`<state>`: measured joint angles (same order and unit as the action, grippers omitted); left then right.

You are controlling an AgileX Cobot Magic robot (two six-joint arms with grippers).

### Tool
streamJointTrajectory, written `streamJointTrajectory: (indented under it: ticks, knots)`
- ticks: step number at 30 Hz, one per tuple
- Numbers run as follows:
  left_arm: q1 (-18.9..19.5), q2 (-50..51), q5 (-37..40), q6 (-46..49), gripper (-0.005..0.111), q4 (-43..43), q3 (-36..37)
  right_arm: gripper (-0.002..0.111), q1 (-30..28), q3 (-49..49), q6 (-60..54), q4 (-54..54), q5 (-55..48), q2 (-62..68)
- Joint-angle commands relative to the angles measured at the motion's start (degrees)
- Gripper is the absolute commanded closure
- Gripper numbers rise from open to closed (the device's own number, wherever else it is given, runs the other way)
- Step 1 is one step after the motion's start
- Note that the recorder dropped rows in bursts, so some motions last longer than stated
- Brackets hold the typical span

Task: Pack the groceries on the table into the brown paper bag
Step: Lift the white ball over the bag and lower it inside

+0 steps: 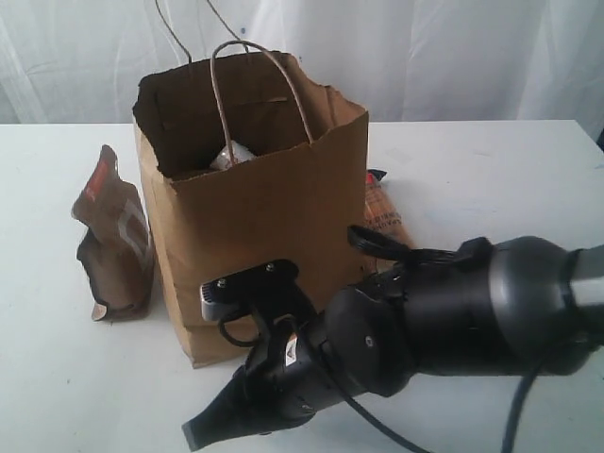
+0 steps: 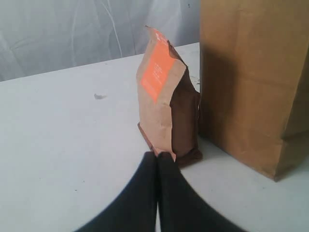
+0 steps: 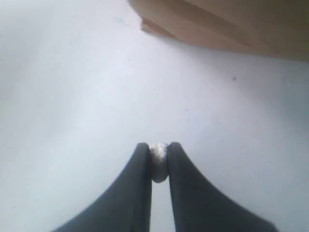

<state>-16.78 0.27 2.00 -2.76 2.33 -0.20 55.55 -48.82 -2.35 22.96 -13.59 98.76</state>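
The brown paper bag (image 1: 255,217) stands open in the middle of the white table (image 1: 75,377), with something white (image 1: 232,156) showing inside. The dark-brown pouch (image 1: 113,236) stands left of the bag. In the left wrist view my left gripper (image 2: 158,154) is shut and empty, its tips high above the table and well short of the pouch (image 2: 166,111). The long orange-navy packet (image 1: 382,212) lies behind the bag's right side. My right gripper (image 3: 158,147) is low in front of the bag (image 3: 217,24), shut on a small silvery lump (image 3: 158,162).
The bulky right arm (image 1: 425,321) fills the front right of the exterior view, and its gripper (image 1: 193,436) points toward the table's front edge. White curtains hang behind the table. The bag's twisted handles (image 1: 236,85) stick up above its rim.
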Motion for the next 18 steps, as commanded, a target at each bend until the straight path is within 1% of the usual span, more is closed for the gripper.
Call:
streamJointTrajectory:
  ticks: [1, 10, 15, 18]
  knots:
    - [0.1, -0.3, -0.3, 0.0, 0.107, -0.7, 0.2, 0.108, 2.1, 0.2, 0.2, -0.6, -2.8, -6.2]
    - [0.1, -0.3, -0.3, 0.0, 0.107, -0.7, 0.2, 0.108, 2.6, 0.0, 0.9, -1.3, -3.8, -21.5]
    - [0.1, -0.3, -0.3, 0.0, 0.107, -0.7, 0.2, 0.108, 2.6, -3.5, 1.1, -3.5, -1.8, -28.7]
    - [0.1, -0.3, -0.3, 0.0, 0.107, -0.7, 0.2, 0.108, 2.6, -6.5, 1.1, -5.0, -0.6, -30.8]
